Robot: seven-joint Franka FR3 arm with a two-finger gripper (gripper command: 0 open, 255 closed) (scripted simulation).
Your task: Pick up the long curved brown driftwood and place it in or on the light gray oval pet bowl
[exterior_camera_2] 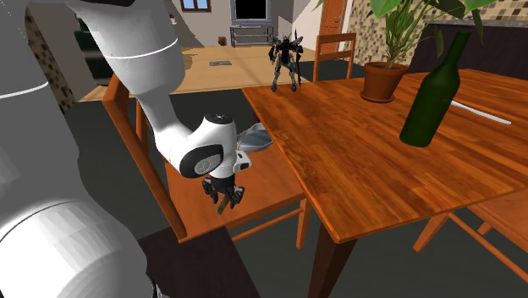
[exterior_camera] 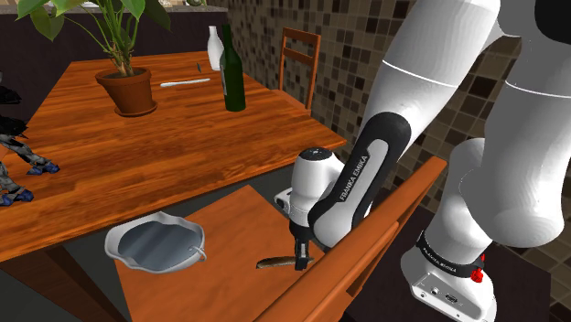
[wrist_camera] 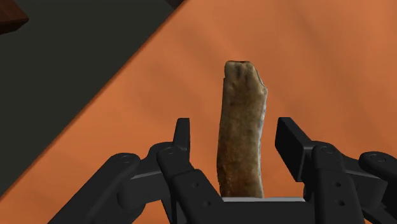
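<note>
Driftwood flat on the wooden chair seat, close to the seat edge under the backrest. Brown, mottled, long, slightly bent. Near end cut off under the palm in the wrist view. In the shoulder view, one end covered by the black hand, the other poking out toward the bowl.

Gripper down over the wood, fingers spread apart, one on each side. Strip of bare seat visible between each pad and the bark, so nothing clasped. Fingertips on the seat or just above it: cannot tell.

Pet bowl at the seat corner on the shoulder view's left. Light grey, oval, wavy rim, darker inside. Apart from the driftwood, bare seat between. Largely hidden behind the white wrist in the second exterior view, with a grey sliver of rim showing beside the table edge.

Wooden table alongside the chair, carrying a potted plant, a dark green bottle, a white vase partly behind the bottle, and a thin white utensil too small to identify. Dark toy figure at a table corner, cut off at the shoulder view's left edge. Second chair past the far table edge.
</note>
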